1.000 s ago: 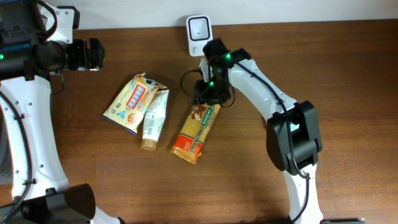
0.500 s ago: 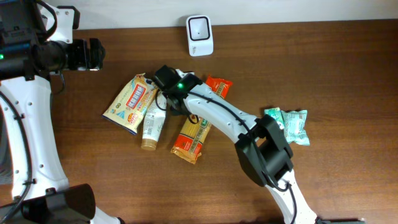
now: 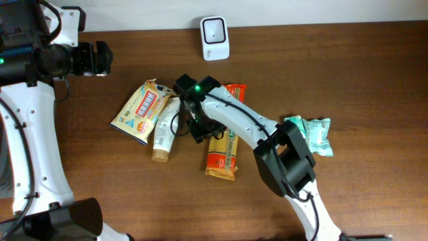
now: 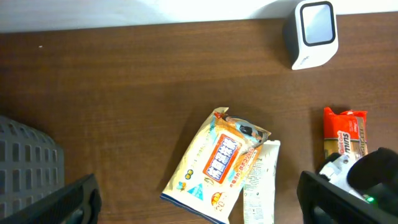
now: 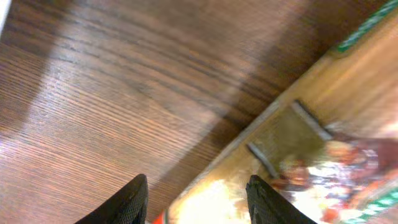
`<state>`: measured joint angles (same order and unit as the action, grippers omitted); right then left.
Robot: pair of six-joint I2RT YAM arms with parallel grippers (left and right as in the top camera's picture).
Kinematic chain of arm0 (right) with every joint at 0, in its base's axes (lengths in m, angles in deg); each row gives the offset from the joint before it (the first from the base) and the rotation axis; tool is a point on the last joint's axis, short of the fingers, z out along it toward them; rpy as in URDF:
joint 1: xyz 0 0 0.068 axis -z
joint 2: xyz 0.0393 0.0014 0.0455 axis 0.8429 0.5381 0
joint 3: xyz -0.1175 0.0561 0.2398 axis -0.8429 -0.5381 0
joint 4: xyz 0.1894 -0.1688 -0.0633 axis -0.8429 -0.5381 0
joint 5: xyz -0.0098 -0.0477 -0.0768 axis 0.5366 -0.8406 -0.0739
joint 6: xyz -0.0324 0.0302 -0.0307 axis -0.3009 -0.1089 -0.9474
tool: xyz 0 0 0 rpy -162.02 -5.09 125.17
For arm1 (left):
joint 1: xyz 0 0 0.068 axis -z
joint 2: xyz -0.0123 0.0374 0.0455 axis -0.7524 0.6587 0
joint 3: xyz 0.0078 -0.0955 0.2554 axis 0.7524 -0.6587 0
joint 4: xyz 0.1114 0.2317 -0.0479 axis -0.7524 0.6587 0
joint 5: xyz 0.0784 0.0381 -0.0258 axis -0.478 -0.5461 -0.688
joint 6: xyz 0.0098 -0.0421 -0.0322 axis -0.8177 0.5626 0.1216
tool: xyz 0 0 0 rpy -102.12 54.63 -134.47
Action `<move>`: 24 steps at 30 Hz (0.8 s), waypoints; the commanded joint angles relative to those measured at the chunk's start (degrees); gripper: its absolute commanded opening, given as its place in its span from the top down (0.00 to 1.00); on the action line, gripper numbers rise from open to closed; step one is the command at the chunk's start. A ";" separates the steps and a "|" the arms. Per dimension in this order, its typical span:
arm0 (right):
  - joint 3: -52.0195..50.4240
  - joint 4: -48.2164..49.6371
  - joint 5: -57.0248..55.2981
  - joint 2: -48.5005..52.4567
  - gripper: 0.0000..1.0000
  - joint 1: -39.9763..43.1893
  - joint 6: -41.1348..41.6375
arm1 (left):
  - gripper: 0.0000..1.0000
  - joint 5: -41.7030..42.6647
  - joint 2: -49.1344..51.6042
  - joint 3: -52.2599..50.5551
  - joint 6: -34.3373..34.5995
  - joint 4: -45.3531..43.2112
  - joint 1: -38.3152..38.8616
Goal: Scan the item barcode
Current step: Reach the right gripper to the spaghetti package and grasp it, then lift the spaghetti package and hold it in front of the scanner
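Observation:
The white barcode scanner [image 3: 215,30] stands at the table's back edge and also shows in the left wrist view [image 4: 314,31]. A long yellow-orange pasta packet [image 3: 223,157] lies near the middle, almost lengthwise toward me. My right gripper [image 3: 199,128] hangs low over its left edge. In the right wrist view the packet [image 5: 311,155] fills the right side, and my right gripper [image 5: 199,199] stands part open: one finger over bare wood, the other over the packet. My left gripper [image 3: 100,58] is wide open at the far left, high above the table [image 4: 202,208].
A yellow snack bag [image 3: 142,110] and a white tube [image 3: 165,127] lie left of the right gripper. The pasta packet's red-orange far end lies behind the arm, and a green packet [image 3: 311,134] to the right. A grey basket [image 4: 25,162] sits at the left.
My right arm swung from beside the scanner to the left, then down over the pasta packet. The packet turned more upright and shifted toward the right and front. The left arm stayed put.

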<state>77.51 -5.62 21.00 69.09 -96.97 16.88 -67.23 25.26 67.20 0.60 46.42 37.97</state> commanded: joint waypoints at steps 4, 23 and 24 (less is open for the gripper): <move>1.36 -4.24 -9.31 -1.44 0.53 4.04 0.66 | 0.01 0.44 -0.28 0.37 -0.94 -0.04 -0.20; 1.20 -2.45 -31.54 7.52 0.55 -4.24 26.82 | 0.01 0.44 -0.28 0.37 -0.94 -0.04 -0.20; 1.20 -3.32 -31.45 7.52 0.60 -3.69 26.84 | 0.01 0.44 -0.28 0.37 -0.94 -0.04 -0.20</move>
<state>78.66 -6.84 -11.30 74.69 -102.44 42.89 -67.23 25.26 67.20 0.60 46.42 37.97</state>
